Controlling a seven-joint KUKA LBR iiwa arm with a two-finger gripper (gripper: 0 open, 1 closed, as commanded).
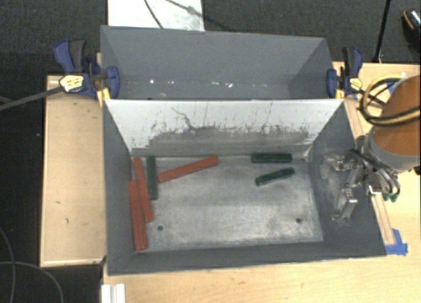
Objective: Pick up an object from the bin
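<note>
My gripper [346, 193] hangs over the bin's right sloping wall, above the floor's right edge, with nothing seen in it. The nearest loose things are two dark green sticks. One green stick [275, 176] lies slightly tilted on the floor to the gripper's left. The other green stick [271, 158] lies flat along the foot of the back wall. Both are well apart from the gripper.
An orange-red stick [187, 169] lies slanted at the back left. Two red sticks [139, 211] lie lengthwise along the left wall, with a dark green stick [152, 178] beside them. The arm's orange cover and cables sit above the right rim.
</note>
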